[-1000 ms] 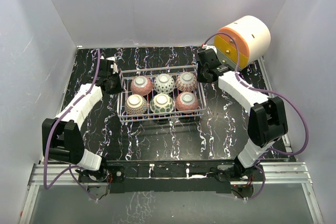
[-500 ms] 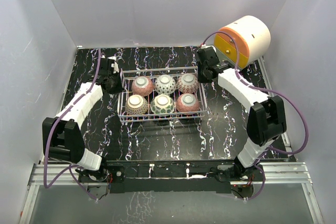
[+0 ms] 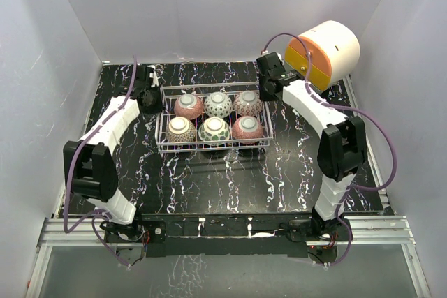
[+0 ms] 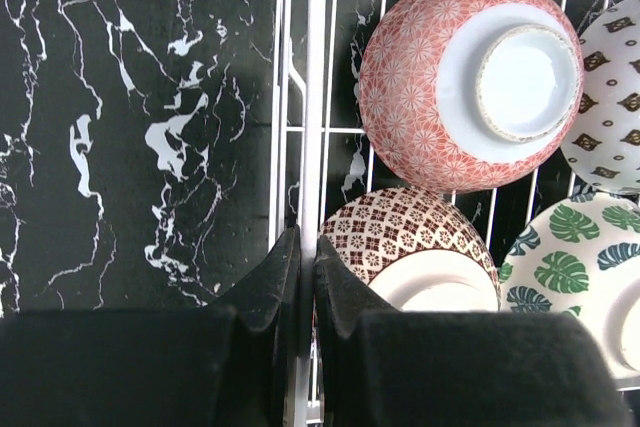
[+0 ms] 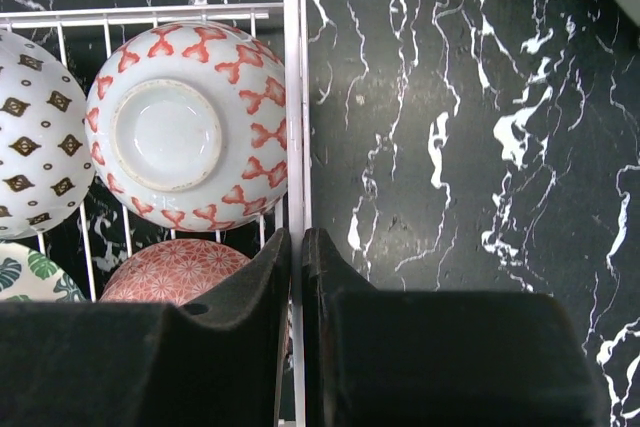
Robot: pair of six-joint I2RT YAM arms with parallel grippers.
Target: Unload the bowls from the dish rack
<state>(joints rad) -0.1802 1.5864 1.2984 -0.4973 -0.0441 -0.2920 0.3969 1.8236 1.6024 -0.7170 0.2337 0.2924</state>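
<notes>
The dish rack [image 3: 212, 89], a low white wire basket, sits at the back middle of the black marble table with several bowls upside down in two rows. The pink bowl [image 3: 188, 107] lies back left and a red one [image 3: 246, 129] front right. My left gripper [image 3: 151, 98] is shut on the rack's left rim wire [image 4: 316, 97], beside a brown-checked bowl [image 4: 395, 232] and the pink bowl [image 4: 415, 77]. On the rack's right rim wire [image 5: 292, 97] my right gripper [image 5: 296, 239] is shut, next to a white bowl with red marks [image 5: 245, 112].
A white, orange and yellow cylindrical drawer unit [image 3: 323, 52] stands at the back right corner, just beyond my right arm. White walls close in the table [image 3: 223, 179] on three sides.
Both arms have stretched farther out, and the rack with its bowls has shifted toward the back wall while both grippers stayed shut on its rims.
</notes>
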